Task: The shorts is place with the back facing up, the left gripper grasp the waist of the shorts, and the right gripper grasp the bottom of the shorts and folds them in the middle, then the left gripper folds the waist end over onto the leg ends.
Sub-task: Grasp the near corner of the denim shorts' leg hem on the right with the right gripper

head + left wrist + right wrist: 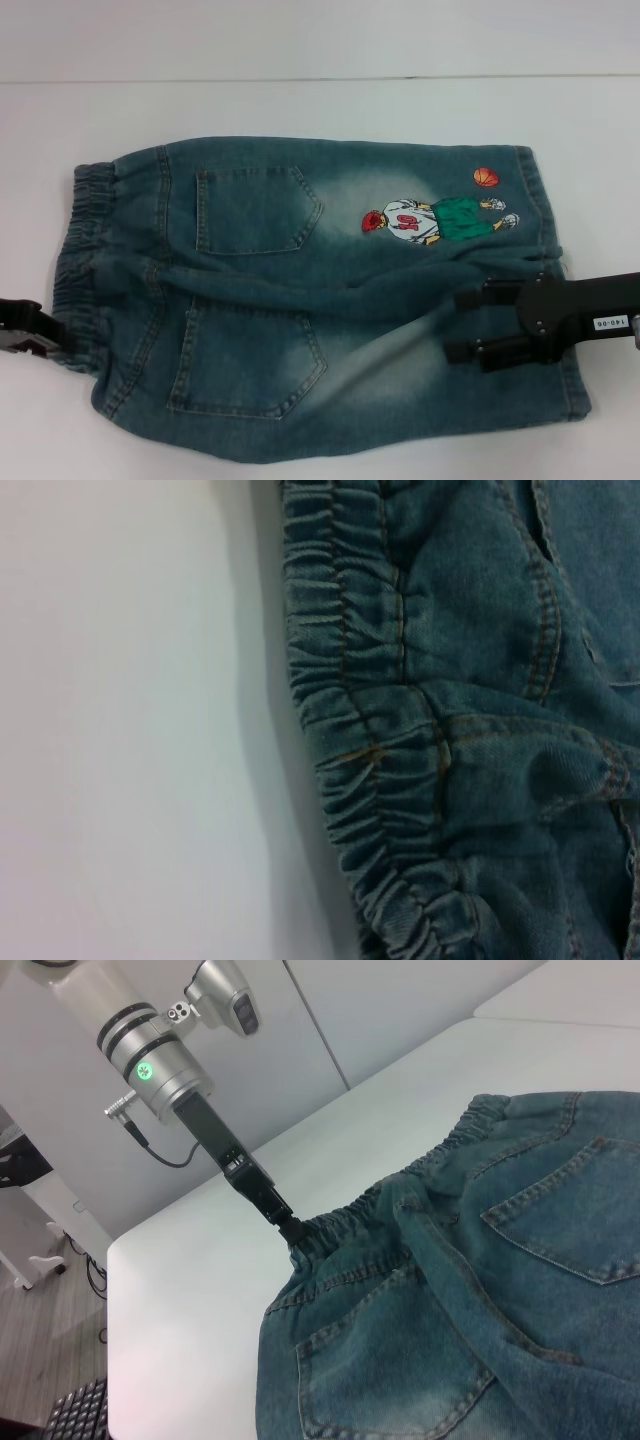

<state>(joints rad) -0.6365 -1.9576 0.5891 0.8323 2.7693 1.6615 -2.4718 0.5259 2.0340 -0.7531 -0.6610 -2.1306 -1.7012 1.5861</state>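
Observation:
The blue denim shorts (300,300) lie back side up, with two back pockets showing. The elastic waist (75,250) is at the left and the leg ends (545,230) at the right. A cartoon basketball player is printed on the far leg. My left gripper (45,338) is at the near part of the waist and closing on it. In the right wrist view the waistband (350,1215) bunches up into the left gripper (291,1230). My right gripper (455,325) is open over the near leg, and its two black fingers hang above the denim a little in from the hem.
The shorts lie on a white table (300,105) whose far edge runs across the top of the head view. In the right wrist view, the table's left edge (110,1260) drops off to the floor, with a keyboard below it.

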